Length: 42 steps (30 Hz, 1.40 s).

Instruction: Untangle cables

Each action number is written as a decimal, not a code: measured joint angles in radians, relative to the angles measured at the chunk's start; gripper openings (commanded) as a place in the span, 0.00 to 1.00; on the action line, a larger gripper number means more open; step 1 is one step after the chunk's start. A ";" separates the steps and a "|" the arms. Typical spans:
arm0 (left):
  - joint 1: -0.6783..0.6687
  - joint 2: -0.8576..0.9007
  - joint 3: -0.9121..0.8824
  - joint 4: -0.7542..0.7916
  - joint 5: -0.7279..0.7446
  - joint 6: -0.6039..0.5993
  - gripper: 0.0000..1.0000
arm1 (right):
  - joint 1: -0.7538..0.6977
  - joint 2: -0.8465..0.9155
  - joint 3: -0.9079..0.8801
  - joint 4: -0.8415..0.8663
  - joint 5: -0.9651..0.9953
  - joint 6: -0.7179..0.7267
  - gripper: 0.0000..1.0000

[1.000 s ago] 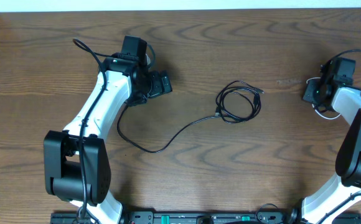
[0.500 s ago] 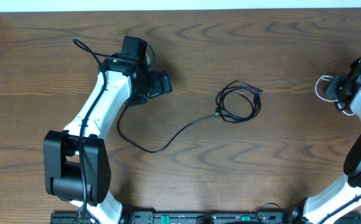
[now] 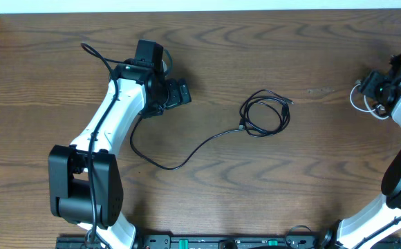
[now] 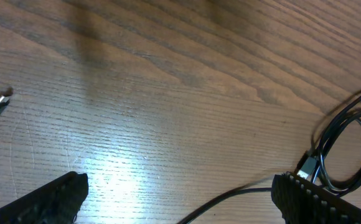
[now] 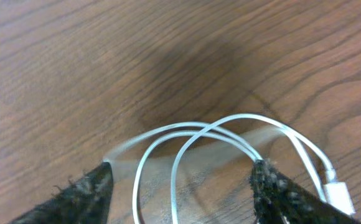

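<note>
From above, the black cable (image 3: pixel 264 113) lies coiled near the middle of the worktop (image 3: pixel 269 48), with its tail trailing toward the left arm. The left gripper (image 3: pixel 181 92) sits to the left of the coil, touching nothing. The white cable (image 3: pixel 354 102) lies at the right edge, under the right gripper (image 3: pixel 375 90).

In the left wrist view, the fingers (image 4: pixel 53 199) stand wide apart and empty, and the black coil is just beyond one of them.

In the right wrist view, the fingers (image 5: pixel 84 193) are spread. The white loops rest on the wood between them, unpinched.

Brown wood-grain table (image 3: pixel 256 200); black cable (image 3: pixel 240 126) loosely coiled mid-table, tail trailing left; white cable (image 5: pixel 196 130) looped near right edge
</note>
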 measured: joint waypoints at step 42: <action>0.000 0.000 0.000 0.000 0.000 0.000 0.98 | -0.023 0.141 0.032 0.016 0.253 -0.013 0.02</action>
